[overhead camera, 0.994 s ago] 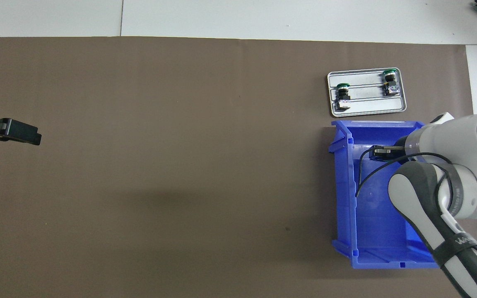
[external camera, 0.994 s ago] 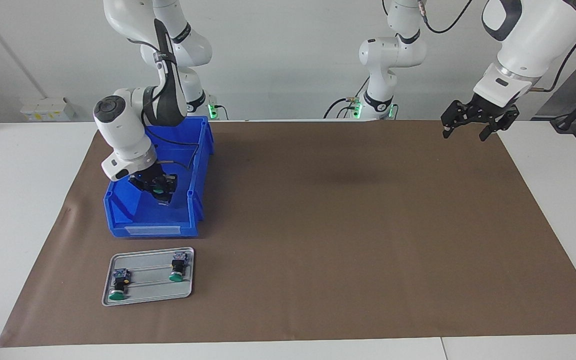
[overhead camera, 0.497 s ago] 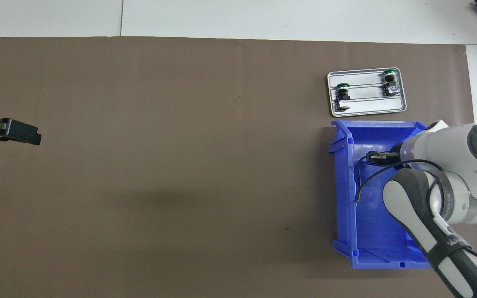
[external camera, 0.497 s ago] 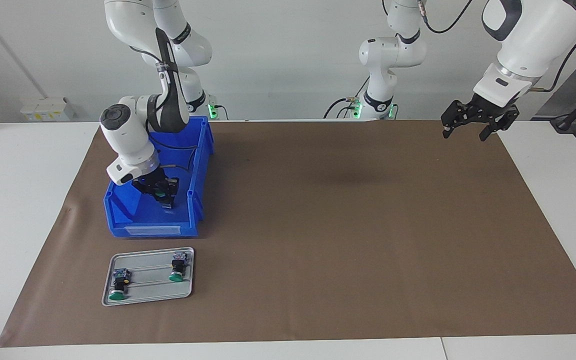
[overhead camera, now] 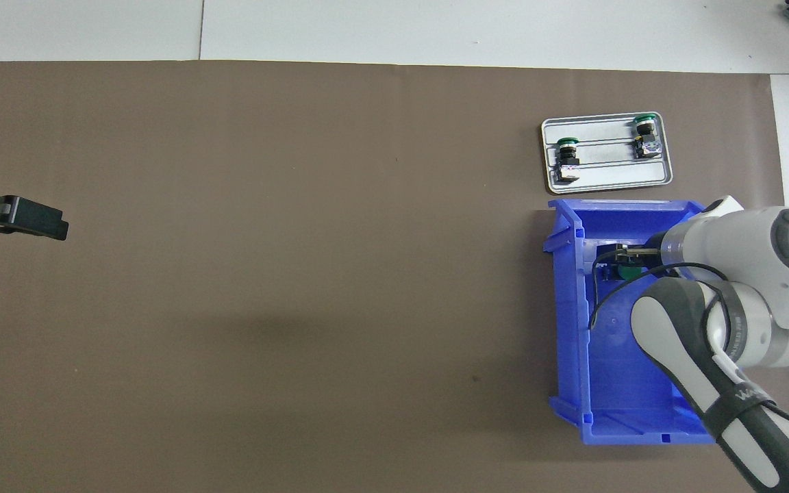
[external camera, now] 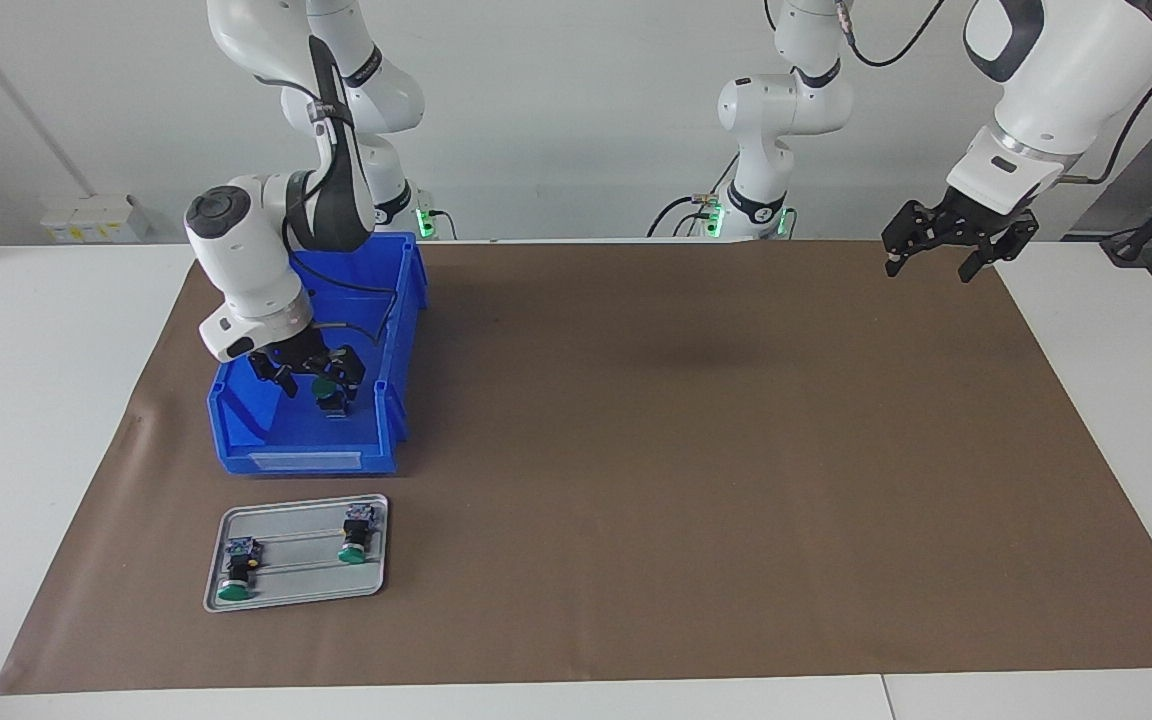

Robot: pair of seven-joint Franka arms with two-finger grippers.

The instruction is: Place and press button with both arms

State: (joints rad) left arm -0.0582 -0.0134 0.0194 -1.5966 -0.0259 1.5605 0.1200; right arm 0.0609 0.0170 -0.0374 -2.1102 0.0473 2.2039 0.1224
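My right gripper (external camera: 311,373) is inside the blue bin (external camera: 286,455), fingers spread wide. A green-capped button (external camera: 325,388) sits just below and between the fingers, near the bin floor; nothing grips it. From overhead the gripper (overhead camera: 619,256) and the button (overhead camera: 629,272) show in the part of the bin (overhead camera: 572,342) farthest from the robots. Two more buttons (external camera: 236,572) (external camera: 354,536) lie on a grey tray (external camera: 296,590). My left gripper (external camera: 939,257) hangs open and empty over the mat near its left edge, waiting.
The tray (overhead camera: 607,179) lies just farther from the robots than the bin, its two buttons (overhead camera: 567,156) (overhead camera: 646,134) on rails. A brown mat (external camera: 686,450) covers the table. The right arm's black cable (overhead camera: 596,301) loops into the bin.
The right gripper dipped into the bin, then spread its fingers and lifted slightly, so the green button now shows between them. The left arm has not moved.
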